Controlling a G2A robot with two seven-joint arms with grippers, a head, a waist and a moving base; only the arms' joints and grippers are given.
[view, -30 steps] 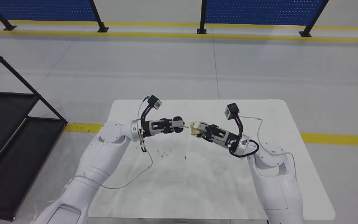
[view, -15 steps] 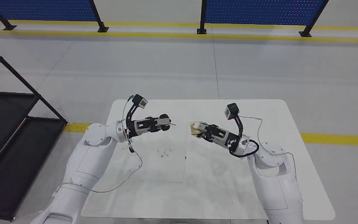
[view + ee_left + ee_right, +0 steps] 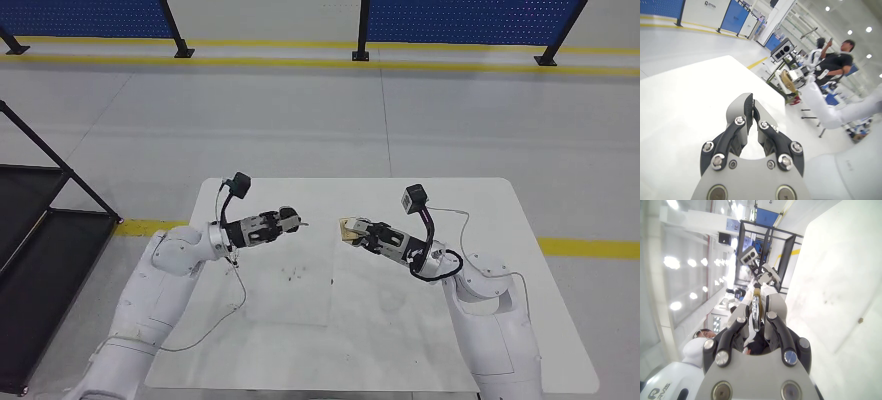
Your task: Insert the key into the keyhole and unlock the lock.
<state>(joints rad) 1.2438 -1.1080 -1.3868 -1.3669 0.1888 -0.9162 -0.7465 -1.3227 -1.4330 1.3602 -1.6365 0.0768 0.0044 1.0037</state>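
1. While the right arm has kept its place above the middle of the table, the left arm has drawn away. A second ago the left claw had its tip right at the lock. Now a clear gap lies between the two.
2. Over the last half second the tip of the left claw has hardly shifted. The wrist and elbow behind it have swung a little toward the table's front edge.
3. The left claw is closed. Its black pads meet at the tips, with only a narrow slit between them further back.
4. From above, a thin dark sliver sticks out of that tip and points at the lock. This looks like the key, but it is too small to show any shape. In the left wrist view the pads cover it.
5. The right claw is clamped on the lock and holds it up off the table. The brass body faces the left claw, and the shiny loop runs back between the fingers.
6. The keyhole cannot be made out, nor whether the loop is latched or sprung.
7. A few small dark specks lie on the table, near the front of the gap between the claws.
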